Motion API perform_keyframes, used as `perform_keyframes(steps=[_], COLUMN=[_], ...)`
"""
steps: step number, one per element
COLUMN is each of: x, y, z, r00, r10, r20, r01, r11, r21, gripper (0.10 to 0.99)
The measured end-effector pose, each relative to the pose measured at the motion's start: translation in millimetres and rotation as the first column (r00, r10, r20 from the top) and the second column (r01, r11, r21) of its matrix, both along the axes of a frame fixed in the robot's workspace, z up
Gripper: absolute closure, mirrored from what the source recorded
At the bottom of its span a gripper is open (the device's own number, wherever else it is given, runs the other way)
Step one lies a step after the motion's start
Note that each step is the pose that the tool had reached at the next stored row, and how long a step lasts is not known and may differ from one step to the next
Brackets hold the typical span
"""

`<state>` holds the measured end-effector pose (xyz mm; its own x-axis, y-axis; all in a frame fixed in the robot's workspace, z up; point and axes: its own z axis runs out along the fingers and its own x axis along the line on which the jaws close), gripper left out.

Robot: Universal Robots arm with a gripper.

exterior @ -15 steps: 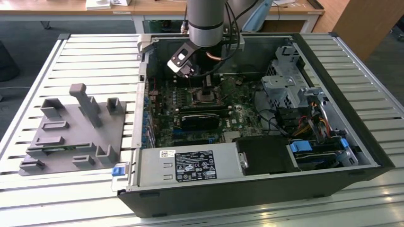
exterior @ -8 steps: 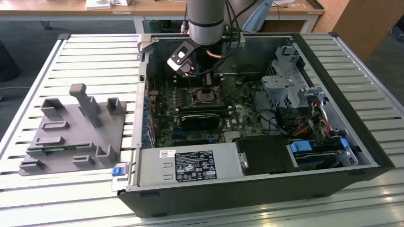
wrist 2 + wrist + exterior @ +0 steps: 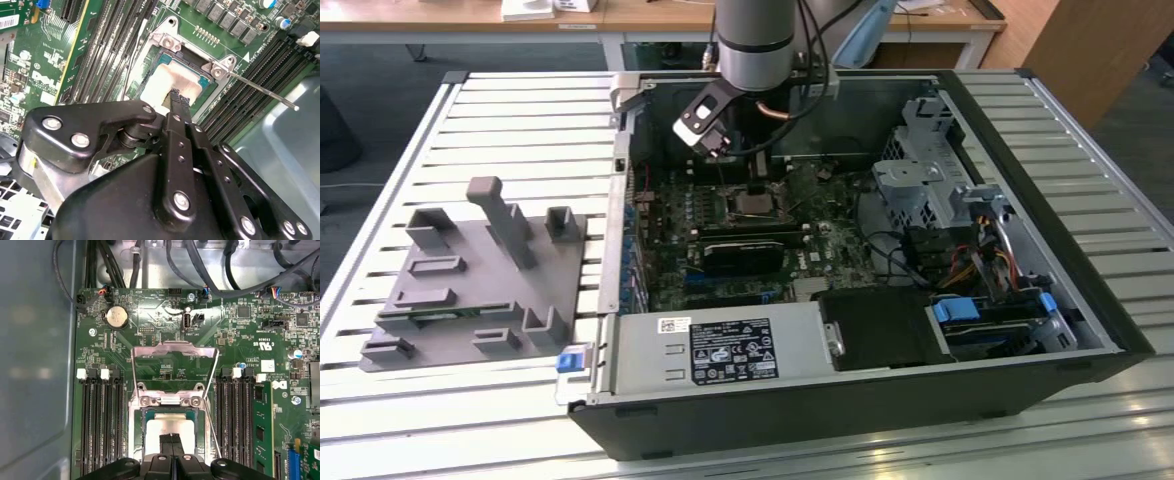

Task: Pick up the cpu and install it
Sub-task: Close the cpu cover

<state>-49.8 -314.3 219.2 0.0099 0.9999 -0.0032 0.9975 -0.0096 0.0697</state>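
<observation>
The cpu [image 3: 172, 427] lies flat inside the open motherboard socket [image 3: 136, 435], silvery top up, and shows again in the second wrist view as cpu [image 3: 170, 80]. The socket's metal load frame [image 3: 175, 347] is swung up and its thin lever [image 3: 260, 90] sticks out to the side. My gripper [image 3: 172, 439] hangs straight over the chip with both fingers pressed together and nothing seen between them; the gripper [image 3: 179, 97] has its tips at the chip's edge, and whether they touch it I cannot tell. In the exterior view the gripper [image 3: 757, 185] reaches down into the open computer case [image 3: 1067, 260].
A grey slotted tray [image 3: 467, 280] lies on the slatted table at the exterior view's left. Memory slots [image 3: 102, 425] flank the socket on both sides. A power supply [image 3: 720, 350], a drive cage [image 3: 921, 180] and loose cables [image 3: 200, 270] crowd the case.
</observation>
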Motion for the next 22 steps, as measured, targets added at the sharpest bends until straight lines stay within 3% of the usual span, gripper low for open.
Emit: perform_keyframes(steps=[10, 17, 22], x=[0.4, 0.5, 0.5], y=[0.1, 0.1, 0.1], z=[12.9, 25.6, 45.8], r00=[1.0000, 0.9999, 0.9999], r10=[0.000, 0.000, 0.000], r20=[-0.0015, -0.0107, -0.0115], r01=[0.000, 0.000, 0.000], r11=[1.0000, 1.0000, 1.0000], r21=[0.000, 0.002, 0.003], gripper=[0.980, 0.980, 0.980])
